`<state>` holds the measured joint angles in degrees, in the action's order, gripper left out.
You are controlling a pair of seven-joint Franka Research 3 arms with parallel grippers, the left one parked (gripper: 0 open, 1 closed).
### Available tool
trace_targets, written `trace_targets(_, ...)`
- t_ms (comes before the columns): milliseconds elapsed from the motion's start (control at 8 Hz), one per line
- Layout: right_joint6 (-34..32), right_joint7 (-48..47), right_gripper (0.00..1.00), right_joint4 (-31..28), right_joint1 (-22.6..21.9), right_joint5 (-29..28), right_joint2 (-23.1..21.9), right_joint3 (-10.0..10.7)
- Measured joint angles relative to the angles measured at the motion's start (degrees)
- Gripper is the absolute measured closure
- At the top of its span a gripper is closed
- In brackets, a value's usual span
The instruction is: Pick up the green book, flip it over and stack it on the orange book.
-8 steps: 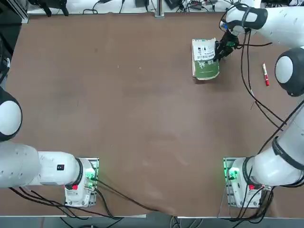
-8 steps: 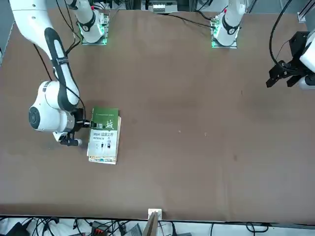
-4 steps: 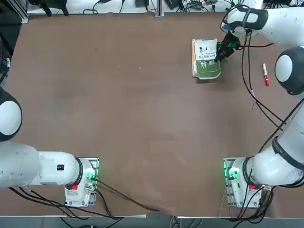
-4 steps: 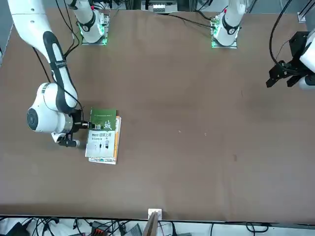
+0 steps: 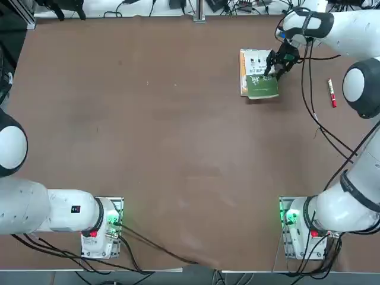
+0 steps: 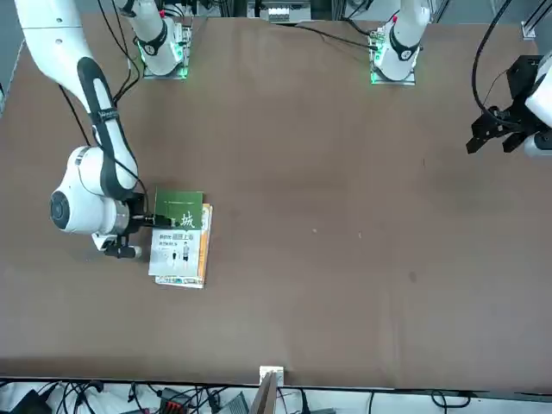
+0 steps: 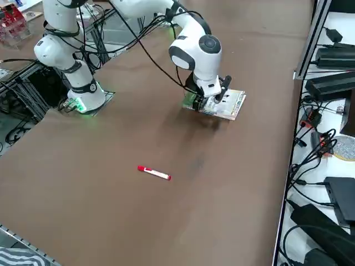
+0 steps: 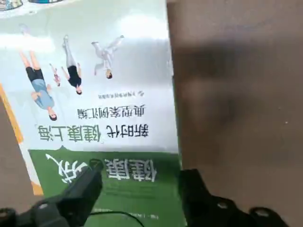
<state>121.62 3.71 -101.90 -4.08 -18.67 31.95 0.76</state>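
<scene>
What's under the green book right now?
The orange book lies under the green book; only an orange strip shows along one long edge. Its cover is hidden. The right tool is open at the green end.

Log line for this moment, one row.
stage: placing | green book on orange book, white-and-green cover up | right gripper: open, at book's edge | marker: untouched

The green book (image 8: pixel 99 94) shows a cover white above with small drawn figures and dark print, green below with white characters, over the orange book's (image 5: pixel 242 71) orange-yellow edge on the brown table (image 5: pixel 148 136).
</scene>
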Motion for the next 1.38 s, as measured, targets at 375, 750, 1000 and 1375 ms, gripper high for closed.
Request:
trace_targets(375,-0.01,0.0,0.0,1.8,-0.03,0.0,-0.34,-0.04)
trace_targets(750,-1.08,0.41,0.0,4.25,-0.1,2.77,-5.68,-0.07)
trace_targets(1000,-7.43,0.42,0.0,7.49,0.03,7.85,-11.72,0.02)
trace_targets(1375,-23.72,0.42,0.0,17.94,0.21,16.7,-16.07,0.29)
